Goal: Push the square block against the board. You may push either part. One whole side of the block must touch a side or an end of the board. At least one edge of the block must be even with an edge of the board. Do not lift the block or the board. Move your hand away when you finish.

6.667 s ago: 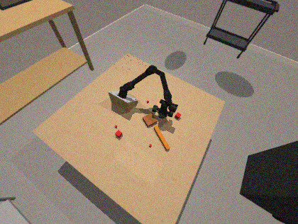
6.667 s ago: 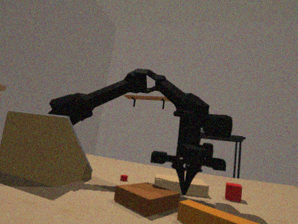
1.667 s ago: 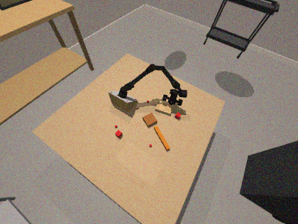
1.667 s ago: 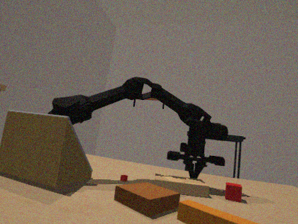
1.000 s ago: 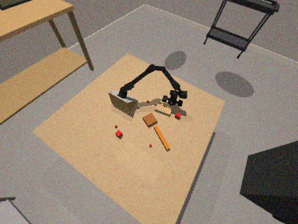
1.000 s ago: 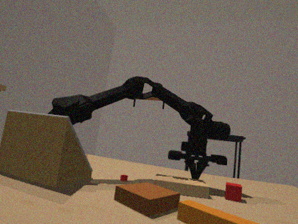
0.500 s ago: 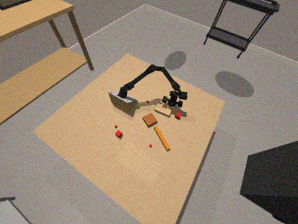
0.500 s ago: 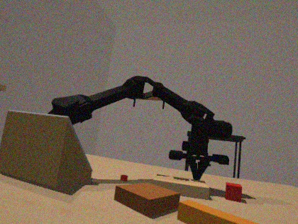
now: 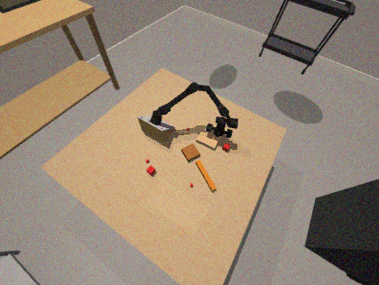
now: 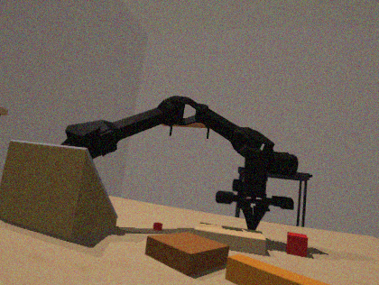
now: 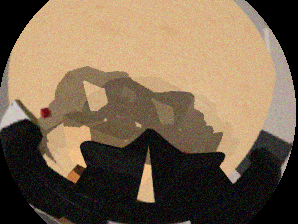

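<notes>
The brown square block (image 9: 190, 152) (image 10: 187, 252) lies flat on the table. A long orange bar (image 9: 206, 176) (image 10: 271, 271) lies with one end close to a corner of the block; whether they touch is unclear. A pale rectangular piece (image 9: 207, 142) (image 10: 230, 237) lies flat on the block's far side, with its near end close to the block. My gripper (image 9: 219, 135) (image 10: 254, 228) (image 11: 149, 131) is shut and empty, pointing down by the far long side of the pale piece. Whether its tips touch that piece is hidden.
A red cube (image 9: 226, 147) (image 10: 297, 244) stands beyond the pale piece's right end. Another red cube (image 9: 151, 170) and small red cubes (image 9: 147, 160) (image 9: 191, 185) lie toward the front. A small red one (image 9: 188, 129) (image 10: 157, 226) (image 11: 46, 113) lies near a grey-brown wedge (image 9: 155, 135) (image 10: 41, 189).
</notes>
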`<state>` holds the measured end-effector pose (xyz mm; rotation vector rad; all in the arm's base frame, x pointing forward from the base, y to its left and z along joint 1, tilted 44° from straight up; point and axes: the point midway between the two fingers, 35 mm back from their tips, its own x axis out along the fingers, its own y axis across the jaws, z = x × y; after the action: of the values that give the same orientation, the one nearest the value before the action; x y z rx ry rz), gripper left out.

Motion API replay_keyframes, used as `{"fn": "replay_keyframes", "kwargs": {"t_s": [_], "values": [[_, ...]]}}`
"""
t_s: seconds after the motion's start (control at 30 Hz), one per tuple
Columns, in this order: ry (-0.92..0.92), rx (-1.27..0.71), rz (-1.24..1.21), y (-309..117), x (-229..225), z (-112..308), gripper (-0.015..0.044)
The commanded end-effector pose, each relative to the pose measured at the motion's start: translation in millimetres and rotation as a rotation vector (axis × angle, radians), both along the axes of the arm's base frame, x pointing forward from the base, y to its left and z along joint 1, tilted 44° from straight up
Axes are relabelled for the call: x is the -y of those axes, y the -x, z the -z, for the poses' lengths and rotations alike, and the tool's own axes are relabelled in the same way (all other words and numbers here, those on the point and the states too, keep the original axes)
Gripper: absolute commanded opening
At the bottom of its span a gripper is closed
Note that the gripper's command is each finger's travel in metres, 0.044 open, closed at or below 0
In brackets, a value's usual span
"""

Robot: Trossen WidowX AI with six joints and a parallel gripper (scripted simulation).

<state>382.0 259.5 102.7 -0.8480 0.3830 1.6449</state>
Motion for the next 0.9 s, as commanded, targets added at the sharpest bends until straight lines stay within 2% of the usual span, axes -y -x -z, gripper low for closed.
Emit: {"fn": "replay_keyframes", "kwargs": {"t_s": [0.0, 0.87], "values": [[0.022, -0.023, 0.000, 0, 4, 16, 0.0000], [0.023, -0.023, 0.000, -6, 19, 31, 0.0000]]}}
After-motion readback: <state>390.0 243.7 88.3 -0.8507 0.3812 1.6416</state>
